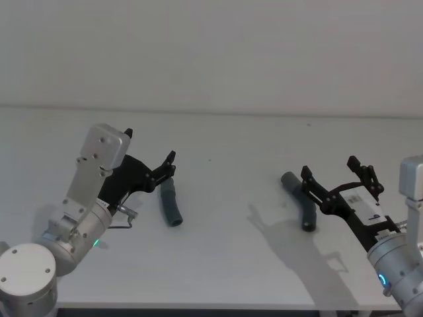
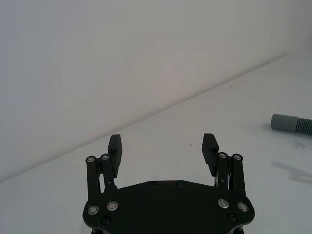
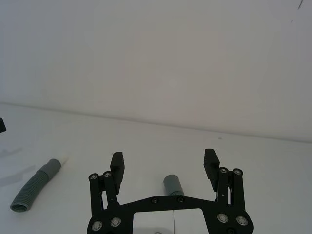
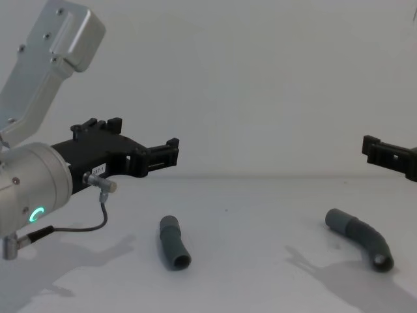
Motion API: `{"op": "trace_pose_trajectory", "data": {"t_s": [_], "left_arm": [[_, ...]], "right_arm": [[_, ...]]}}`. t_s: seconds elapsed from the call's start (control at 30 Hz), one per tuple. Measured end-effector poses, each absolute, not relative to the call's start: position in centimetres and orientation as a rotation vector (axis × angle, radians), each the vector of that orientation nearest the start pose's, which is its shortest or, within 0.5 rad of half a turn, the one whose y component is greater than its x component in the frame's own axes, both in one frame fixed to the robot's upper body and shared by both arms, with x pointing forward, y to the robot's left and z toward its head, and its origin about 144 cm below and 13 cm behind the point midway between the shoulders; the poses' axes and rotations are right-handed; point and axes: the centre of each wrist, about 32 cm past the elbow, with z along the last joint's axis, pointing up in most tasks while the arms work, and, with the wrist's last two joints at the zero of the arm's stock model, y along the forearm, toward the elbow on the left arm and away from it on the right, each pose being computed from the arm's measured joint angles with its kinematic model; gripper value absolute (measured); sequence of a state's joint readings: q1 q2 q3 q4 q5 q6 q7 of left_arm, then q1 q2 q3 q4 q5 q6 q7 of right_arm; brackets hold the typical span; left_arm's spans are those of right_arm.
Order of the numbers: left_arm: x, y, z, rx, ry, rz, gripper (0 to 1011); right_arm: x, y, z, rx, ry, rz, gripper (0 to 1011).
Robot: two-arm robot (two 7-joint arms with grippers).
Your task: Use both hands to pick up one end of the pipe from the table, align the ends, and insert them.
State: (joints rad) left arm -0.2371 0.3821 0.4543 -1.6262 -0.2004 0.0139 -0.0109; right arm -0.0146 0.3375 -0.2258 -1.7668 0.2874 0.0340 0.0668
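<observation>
The short pipe piece [image 1: 170,205] lies on the white table [image 1: 225,264], left of centre, its smooth grey end [image 3: 62,160] pointing away from me. My left gripper [image 1: 151,145] hovers open just above and to the left of it, holding nothing. The longer curved piece [image 1: 301,198] lies right of centre with its wide socket end [image 1: 289,179] toward the far side. Above this piece my right gripper [image 1: 329,166] hangs open and empty, the socket [image 3: 171,184] showing between its fingers. From the chest, both pieces [image 4: 172,242] [image 4: 361,236] rest flat, apart from each other.
The table's far edge meets a plain white wall [image 1: 211,53]. A thin grey cable [image 4: 78,228] loops under the left wrist. Open table surface [image 1: 231,191] separates the two pieces.
</observation>
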Motion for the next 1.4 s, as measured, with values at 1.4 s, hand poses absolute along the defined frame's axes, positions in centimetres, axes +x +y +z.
{"op": "trace_pose_trajectory", "data": {"t_s": [1.4], "left_arm": [[49.9, 17.1, 125.6, 0.289, 0.141, 1.224, 1000]], "right_arm": [[44.3, -23.7, 118.9, 0.026, -0.075, -1.229, 1001]]}}
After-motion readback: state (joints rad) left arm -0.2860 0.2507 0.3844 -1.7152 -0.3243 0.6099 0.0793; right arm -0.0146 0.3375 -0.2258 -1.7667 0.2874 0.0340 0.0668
